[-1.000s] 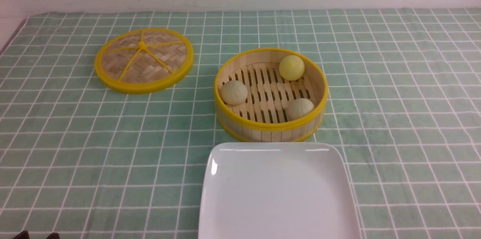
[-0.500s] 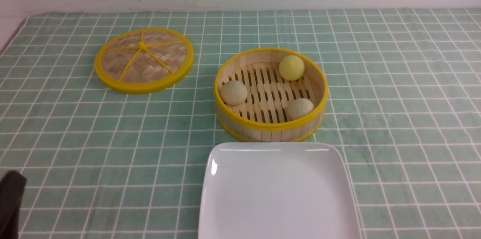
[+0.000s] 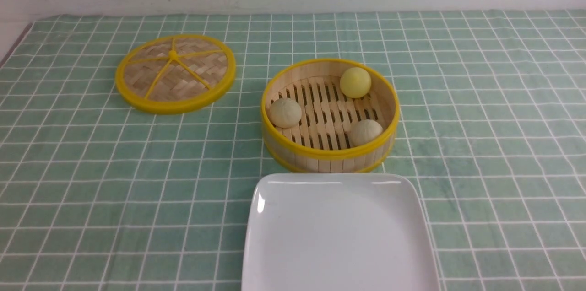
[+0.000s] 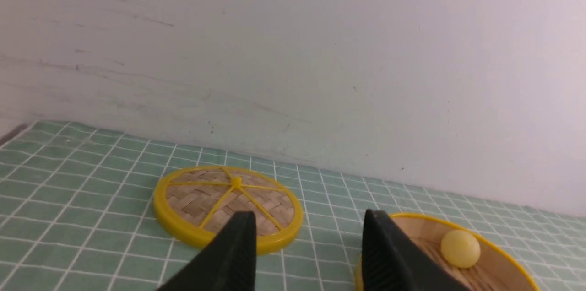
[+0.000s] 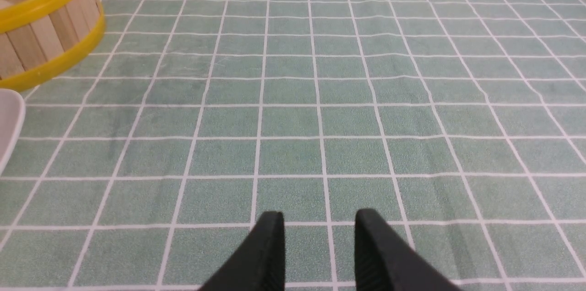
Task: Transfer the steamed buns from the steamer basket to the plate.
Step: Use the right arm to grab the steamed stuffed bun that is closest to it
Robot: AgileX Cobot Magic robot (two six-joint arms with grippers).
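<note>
You have everything left to do: all three steamed buns (image 3: pixel 284 112) sit in the steamer basket (image 3: pixel 329 156), the plate (image 3: pixel 339 236) bare, left gripper (image 4: pixel 309 218) and right gripper (image 5: pixel 316 215) both spread, empty.

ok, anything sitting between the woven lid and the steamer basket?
Nothing. Between the lid and the steamer basket there is only bare green checked tablecloth. The front view shows it plainly.

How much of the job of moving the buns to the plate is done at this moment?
Done: only the lid is off, lying beside the steamer basket. In hand: nothing; the left gripper and right gripper are open and empty. Left: all three steamed buns go onto the bare plate.
</note>
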